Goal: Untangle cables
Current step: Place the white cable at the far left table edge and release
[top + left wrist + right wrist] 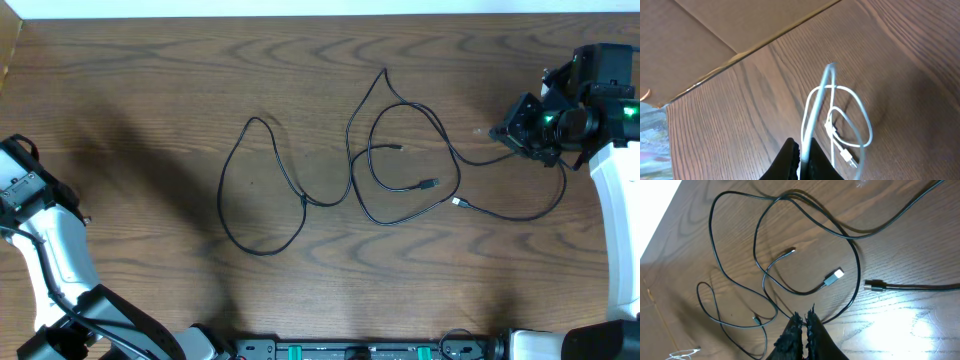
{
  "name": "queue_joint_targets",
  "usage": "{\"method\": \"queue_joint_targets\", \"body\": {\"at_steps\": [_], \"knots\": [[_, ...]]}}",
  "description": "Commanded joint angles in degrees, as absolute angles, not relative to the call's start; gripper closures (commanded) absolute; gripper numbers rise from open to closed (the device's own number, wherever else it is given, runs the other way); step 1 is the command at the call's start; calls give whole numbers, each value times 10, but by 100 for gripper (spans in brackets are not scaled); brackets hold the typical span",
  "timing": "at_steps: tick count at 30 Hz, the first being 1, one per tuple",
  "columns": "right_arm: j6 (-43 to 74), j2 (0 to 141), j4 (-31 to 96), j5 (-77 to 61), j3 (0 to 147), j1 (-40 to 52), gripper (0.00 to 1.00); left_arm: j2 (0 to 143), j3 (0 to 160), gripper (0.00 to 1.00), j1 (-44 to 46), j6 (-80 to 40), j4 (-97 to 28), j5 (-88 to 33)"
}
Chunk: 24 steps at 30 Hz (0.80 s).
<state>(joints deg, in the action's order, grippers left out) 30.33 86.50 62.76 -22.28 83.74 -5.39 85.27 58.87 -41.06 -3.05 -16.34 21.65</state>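
Observation:
Several thin black cables [303,200] lie looped over one another in the middle of the wooden table, with plug ends [430,185] inside the right-hand loops. The right wrist view shows the same loops [857,280] and a flat plug [836,275]. My right gripper [500,132] hovers at the right of the tangle. Its jaws [806,315] are shut with nothing between them, and one cable loop passes on the table behind the tips. My left gripper [802,150] is shut on the short white cable [860,115], whose coil and plug hang over the wood.
The left arm [30,200] sits at the table's far left edge. Brown cardboard [715,25] lies beyond the table edge in the left wrist view. A black base rail [350,350] runs along the front edge.

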Motion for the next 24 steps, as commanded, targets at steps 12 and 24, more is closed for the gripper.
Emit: {"method": "queue_joint_targets", "body": {"at_steps": [12, 24], "knots": [[295, 865, 628, -227, 841, -51, 96, 855, 592, 92, -412, -38, -163, 214], [295, 865, 626, -227, 841, -51, 95, 854, 592, 13, -412, -37, -163, 158]]}}
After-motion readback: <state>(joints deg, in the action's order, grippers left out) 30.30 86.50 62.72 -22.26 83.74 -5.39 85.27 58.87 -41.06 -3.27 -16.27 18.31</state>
